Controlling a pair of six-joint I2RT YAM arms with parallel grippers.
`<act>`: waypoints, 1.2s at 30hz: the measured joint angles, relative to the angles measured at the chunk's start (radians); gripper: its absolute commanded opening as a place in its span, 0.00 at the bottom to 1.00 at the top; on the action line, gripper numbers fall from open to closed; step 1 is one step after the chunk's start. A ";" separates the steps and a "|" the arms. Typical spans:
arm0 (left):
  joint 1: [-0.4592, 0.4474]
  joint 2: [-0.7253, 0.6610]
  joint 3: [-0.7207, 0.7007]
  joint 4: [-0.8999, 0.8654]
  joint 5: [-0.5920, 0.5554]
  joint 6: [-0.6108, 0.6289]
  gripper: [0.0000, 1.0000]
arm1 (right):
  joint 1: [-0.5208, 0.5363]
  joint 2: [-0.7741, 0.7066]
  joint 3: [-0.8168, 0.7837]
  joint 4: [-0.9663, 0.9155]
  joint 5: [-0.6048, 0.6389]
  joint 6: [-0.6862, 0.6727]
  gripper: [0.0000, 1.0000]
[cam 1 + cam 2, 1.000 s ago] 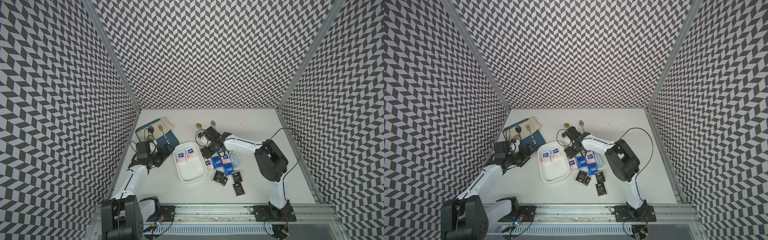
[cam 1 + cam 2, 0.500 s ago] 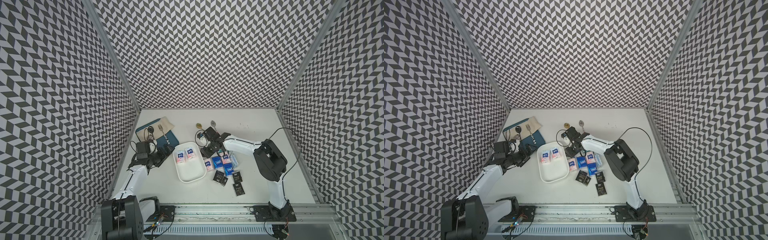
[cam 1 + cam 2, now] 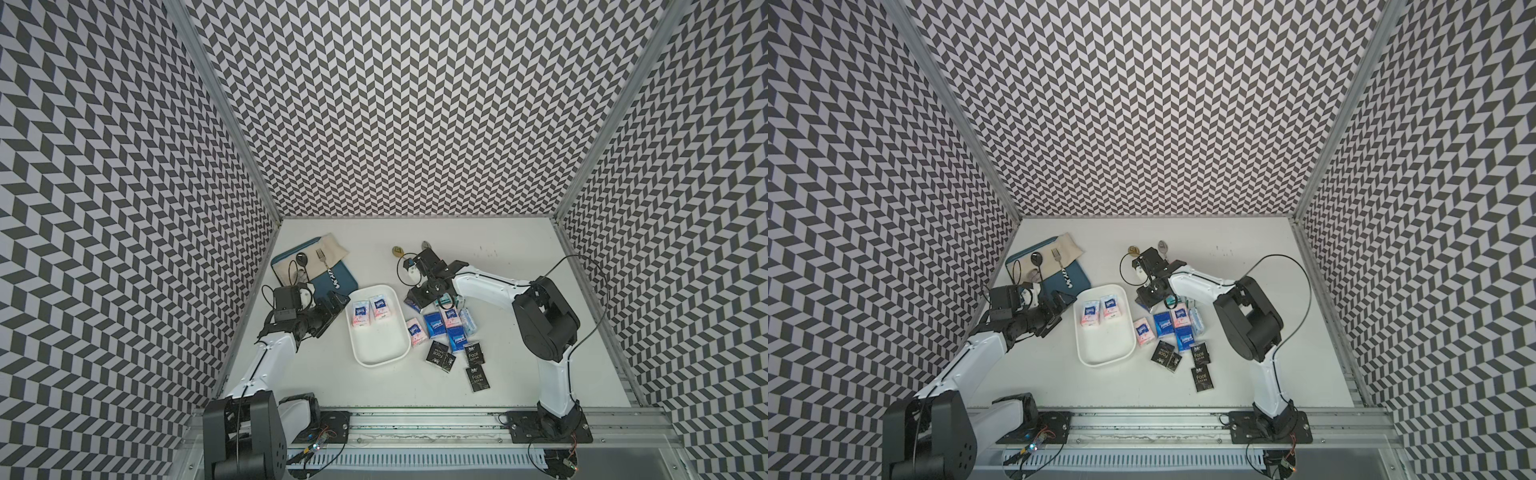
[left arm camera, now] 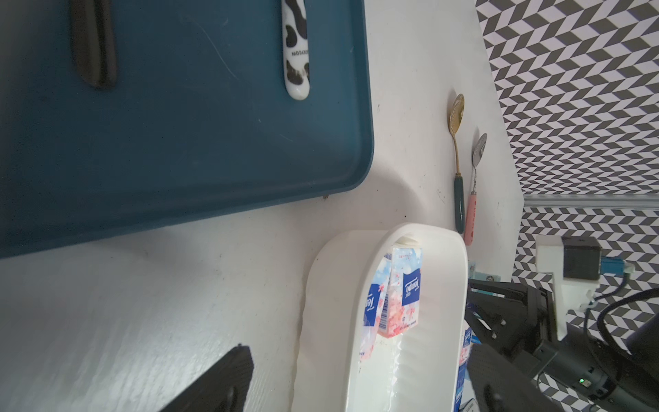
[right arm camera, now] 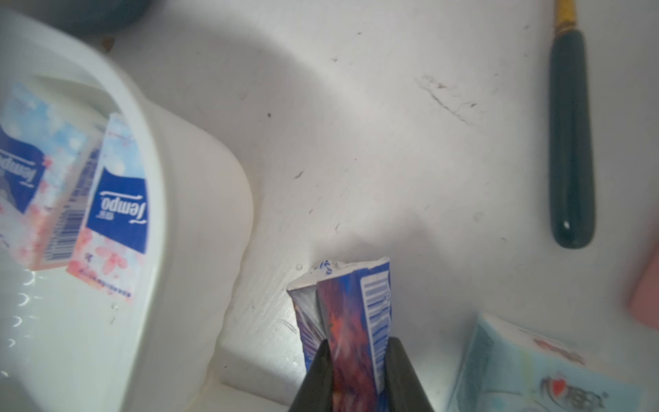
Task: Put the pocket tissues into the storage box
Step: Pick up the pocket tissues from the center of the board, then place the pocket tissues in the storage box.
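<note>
The blue packet [image 5: 347, 314] is pinched between the jaws of my right gripper [image 5: 356, 351], which are closed narrow on its two flat sides. It stands on edge just to the right of the storage box [image 3: 376, 365], beside the far right corner and outside the wall. Whether its end touches the table, I cannot tell.

Inside the box two white-pink packets [image 3: 370, 311] lie side by side at the far end. The other packets [image 3: 444, 330] lie flat on the table to the right of the box, close together: white-pink, blue and a pale one. The black packets [image 3: 476, 365] lettered "Face" are on the near side of this group.

My left gripper [image 3: 331, 302] is just to the left of the box, at its far left corner. Its jaws stand apart with nothing between them.

Farther to the left lies the teal tray [image 3: 336, 286], with a beige cloth [image 3: 334, 248] and a fork [image 3: 322, 257] on it. On the far side of my right gripper two spoons [image 4: 463, 149] lie side by side on the table.
</note>
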 measured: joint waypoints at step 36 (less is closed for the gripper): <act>0.000 -0.137 -0.079 0.060 0.032 -0.101 1.00 | 0.198 -0.030 -0.113 0.491 -0.229 0.899 0.16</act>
